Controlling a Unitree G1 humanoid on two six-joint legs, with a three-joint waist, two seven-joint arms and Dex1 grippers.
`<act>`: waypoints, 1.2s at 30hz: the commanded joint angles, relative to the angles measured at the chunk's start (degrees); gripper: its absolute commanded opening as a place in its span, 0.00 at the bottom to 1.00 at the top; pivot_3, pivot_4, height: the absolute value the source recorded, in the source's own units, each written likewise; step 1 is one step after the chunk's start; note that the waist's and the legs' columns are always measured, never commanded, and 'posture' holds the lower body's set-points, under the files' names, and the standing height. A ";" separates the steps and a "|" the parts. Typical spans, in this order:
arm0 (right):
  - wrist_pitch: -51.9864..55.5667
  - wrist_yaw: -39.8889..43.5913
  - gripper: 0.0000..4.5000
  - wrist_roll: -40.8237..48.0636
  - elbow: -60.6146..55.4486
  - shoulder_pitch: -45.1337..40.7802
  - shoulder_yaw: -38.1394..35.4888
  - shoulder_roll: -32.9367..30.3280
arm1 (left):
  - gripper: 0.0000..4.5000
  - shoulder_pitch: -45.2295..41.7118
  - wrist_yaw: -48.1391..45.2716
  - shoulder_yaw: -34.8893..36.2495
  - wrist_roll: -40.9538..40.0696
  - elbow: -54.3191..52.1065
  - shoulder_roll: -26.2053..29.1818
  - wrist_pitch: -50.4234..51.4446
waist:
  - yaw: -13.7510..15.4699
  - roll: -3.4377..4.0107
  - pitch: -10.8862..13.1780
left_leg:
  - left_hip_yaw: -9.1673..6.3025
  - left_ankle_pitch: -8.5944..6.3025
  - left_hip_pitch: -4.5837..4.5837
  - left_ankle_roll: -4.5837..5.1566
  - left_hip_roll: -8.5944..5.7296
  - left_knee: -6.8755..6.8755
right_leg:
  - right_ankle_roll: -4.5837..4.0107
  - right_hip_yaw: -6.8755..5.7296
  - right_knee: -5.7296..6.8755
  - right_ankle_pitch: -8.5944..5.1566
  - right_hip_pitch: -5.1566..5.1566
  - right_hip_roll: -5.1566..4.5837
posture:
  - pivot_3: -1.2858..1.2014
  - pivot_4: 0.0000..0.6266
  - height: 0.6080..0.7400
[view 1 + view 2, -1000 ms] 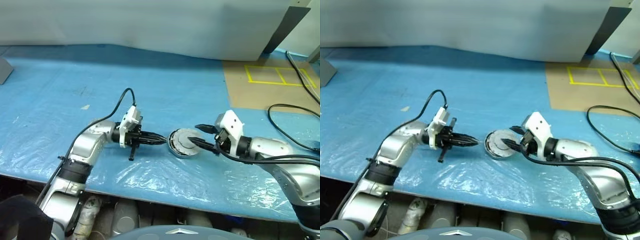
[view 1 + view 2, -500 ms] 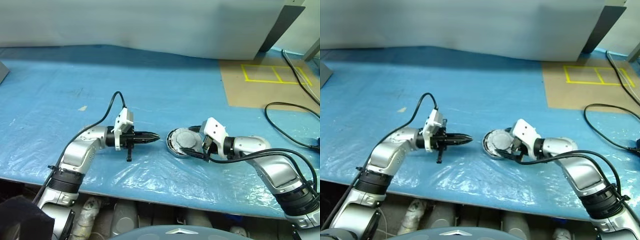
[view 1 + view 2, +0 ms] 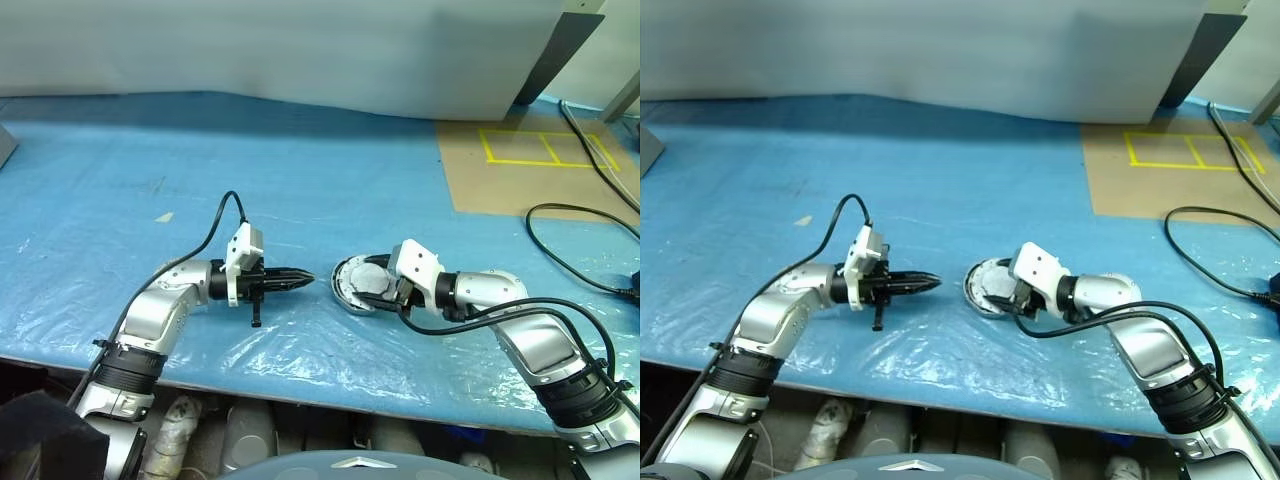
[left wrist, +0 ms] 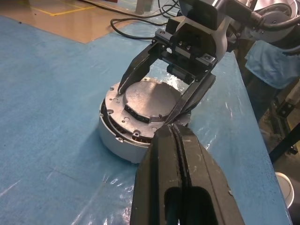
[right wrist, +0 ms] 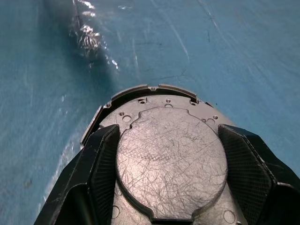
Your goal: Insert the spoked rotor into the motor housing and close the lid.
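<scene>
The motor housing point(image 4: 117, 136) sits on the blue table, round and squat, also seen as motor housing point(image 3: 343, 292). The lid point(image 4: 150, 96) lies on top of it, plain grey face up and slightly askew; it appears again as lid point(image 5: 171, 159). My right gripper point(image 5: 169, 129) reaches over the housing from the right, one finger on each side of the lid's raised middle and closed against it. My left gripper point(image 3: 305, 278) is shut with nothing in it, lying level and pointing at the housing's left side, a small gap short of it. The spoked rotor is hidden.
Crinkled clear film point(image 3: 300, 345) covers the blue table near its front edge. A brown board with yellow tape point(image 3: 530, 160) lies at the far right, and a black cable point(image 3: 560, 250) loops beside it. A grey sheet point(image 3: 300, 50) closes off the back.
My right gripper has come down and in over the housing, and its fingers are now slightly wider apart, around the lid's raised middle. My left gripper has pulled back slightly from the housing. The camera has shifted.
</scene>
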 commanded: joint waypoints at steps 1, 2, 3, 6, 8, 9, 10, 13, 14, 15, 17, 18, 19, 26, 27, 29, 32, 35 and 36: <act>4.46 -1.10 0.66 5.04 -2.78 -3.11 -4.06 2.42 | 0.00 -0.24 1.38 0.75 -1.51 -3.34 0.02 1.39 | -0.28 0.00 0.00 | 0.00 0.00 -0.01 0.00 0.00 0.00 | 0.00 0.00 0.01 0.00 -0.01 0.00 | 0.52 0.24 1.00; 5.54 -1.46 0.66 5.73 -2.82 -3.68 -4.47 3.18 | 0.00 -0.42 1.77 0.77 -1.69 -3.64 -0.10 1.85 | -0.39 0.00 0.00 | 0.00 0.00 -0.02 0.00 0.00 0.01 | 0.00 0.00 0.01 0.00 -0.01 0.00 | 0.52 0.24 1.00; 5.99 -1.84 0.66 5.61 -2.68 -4.17 -4.31 3.61 | 0.00 -0.56 2.18 0.79 -1.91 -3.96 -0.18 2.30 | -0.48 0.00 0.00 | 0.00 0.00 -0.04 0.00 0.00 0.03 | 0.00 0.00 0.01 0.00 -0.01 0.00 | 0.52 0.24 1.00; 5.24 -2.14 0.66 3.23 -2.13 -4.53 -2.36 3.40 | 0.00 -0.79 2.86 0.69 -2.23 -4.49 -0.27 3.08 | -0.52 0.00 0.00 | 0.00 0.00 -0.06 -0.01 -0.02 0.06 | 0.00 -0.01 0.01 0.00 -0.01 0.00 | 0.52 0.24 1.00; 4.38 -2.35 0.66 1.86 -1.32 -4.25 -1.32 3.27 | 0.00 -0.82 3.17 0.61 -2.36 -4.97 -0.29 3.45 | -0.55 0.00 0.00 | 0.00 0.00 -0.06 -0.01 -0.03 0.06 | 0.00 -0.02 0.00 0.00 -0.01 0.00 | 0.52 0.24 1.00; 3.62 -2.50 0.66 0.98 -0.73 -4.07 -0.92 3.23 | 0.00 -0.83 3.34 0.59 -2.44 -5.19 -0.29 3.60 | -0.58 0.00 0.00 | 0.00 0.00 -0.07 -0.01 -0.03 0.06 | 0.00 -0.02 0.00 0.00 -0.01 0.00 | 0.52 0.24 1.00; 3.08 -3.11 0.66 0.18 0.26 -4.10 -0.86 3.63 | 0.00 -0.91 3.50 0.62 -2.60 -5.34 -0.28 3.80 | -0.61 0.00 0.00 | 0.00 0.00 -0.06 -0.01 -0.03 0.06 | 0.00 -0.02 0.00 0.00 -0.01 0.00 | 0.52 0.24 1.00; 2.68 -4.44 0.66 -0.09 2.35 -4.12 -1.37 5.65 | 0.00 -0.94 3.97 0.69 -3.00 -5.56 -0.26 4.10 | -0.65 0.00 0.00 | 0.00 0.00 -0.06 -0.01 -0.04 0.07 | 0.00 -0.02 0.00 0.00 -0.01 0.00 | 0.52 0.24 1.00; 2.64 -4.67 0.66 -0.15 2.76 -4.08 -1.37 6.22 | 0.00 -0.89 4.03 0.69 -3.05 -5.57 -0.22 4.12 | -0.68 0.00 0.00 | 0.00 0.00 -0.07 -0.01 -0.05 0.08 | 0.00 -0.02 0.01 0.00 -0.01 0.00 | 0.52 0.24 1.00; 2.80 -4.72 0.66 0.10 3.02 -4.03 -1.37 6.85 | 0.00 -0.86 4.04 0.66 -2.96 -5.39 -0.23 4.00 | -0.68 0.00 0.00 | 0.00 0.00 -0.06 -0.01 -0.04 0.09 | 0.00 -0.02 0.01 0.00 -0.01 0.01 | 0.52 0.24 1.00; 3.06 -5.13 0.66 0.23 3.65 -4.15 -1.37 8.02 | 0.00 -0.95 4.13 0.59 -2.68 -4.80 -0.33 3.77 | -0.73 0.00 0.00 | 0.00 0.00 -0.06 -0.01 -0.04 0.09 | 0.00 -0.02 0.02 0.00 -0.01 0.01 | 0.52 0.24 1.00; 3.20 -5.27 0.66 0.21 4.11 -4.26 -1.32 8.53 | 0.00 -1.07 4.12 0.59 -2.59 -4.51 -0.36 3.68 | -0.78 0.00 0.00 | 0.00 0.00 -0.06 -0.01 -0.04 0.09 | 0.00 -0.02 0.02 0.00 -0.01 0.01 | 0.52 0.24 1.00; 3.19 -5.33 0.66 0.05 4.51 -4.33 -1.26 8.85 | 0.00 -1.17 4.10 0.58 -2.56 -4.31 -0.36 3.66 | -0.79 0.00 0.00 | 0.00 0.00 -0.06 -0.01 -0.04 0.09 | 0.00 -0.02 0.02 0.00 -0.01 0.01 | 0.52 0.24 1.00; 1.29 -6.18 0.66 -2.19 7.25 -4.99 -0.16 10.02 | 0.00 -1.30 3.64 0.74 -1.86 -2.07 -0.23 2.36 | -0.81 0.00 0.00 | 0.00 0.00 -0.01 -0.01 -0.04 0.16 | -0.01 0.00 0.12 0.00 -0.01 0.01 | 0.52 0.24 1.00; 0.53 -6.26 0.66 -3.17 8.06 -4.86 0.33 9.84 | 0.00 -1.09 3.37 0.79 -1.72 -1.62 -0.11 1.86 | -0.81 0.00 0.00 | 0.00 0.00 -0.01 -0.01 -0.04 0.17 | -0.01 0.00 0.14 0.00 0.00 0.01 | 0.52 0.24 1.00; -0.52 -6.07 0.66 -4.10 9.24 -4.25 0.71 9.68 | 0.00 -0.55 2.69 0.98 -1.52 -0.58 0.15 0.64 | -0.81 0.00 0.00 | 0.00 0.00 0.00 -0.01 -0.04 0.21 | -0.01 0.01 0.16 0.00 0.00 0.01 | 0.52 0.24 1.00; -2.87 -6.36 0.66 -5.94 11.07 -3.34 1.31 9.30 | 0.00 0.06 1.65 1.20 -1.15 1.40 0.47 -1.45 | -0.81 -0.01 -0.01 | 0.00 0.00 0.08 -0.01 -0.04 0.22 | -0.01 0.03 0.20 0.00 0.06 0.01 | 0.52 0.24 1.00; -4.18 -6.52 0.66 -6.38 12.56 -2.82 1.09 9.36 | 0.00 0.23 0.76 1.09 -0.18 3.91 0.70 -3.83 | -0.81 -0.02 -0.02 | 0.00 0.00 0.18 -0.01 -0.03 0.24 | -0.03 0.04 0.24 0.02 0.13 0.00 | 0.52 0.24 1.00; -4.72 -6.35 0.66 -6.66 12.91 -2.74 1.26 9.21 | 0.00 0.01 0.64 1.06 0.05 4.59 0.68 -4.16 | -0.80 -0.02 -0.02 | 0.00 0.00 0.20 -0.01 -0.03 0.25 | -0.04 0.04 0.24 0.03 0.16 0.00 | 0.52 0.24 1.00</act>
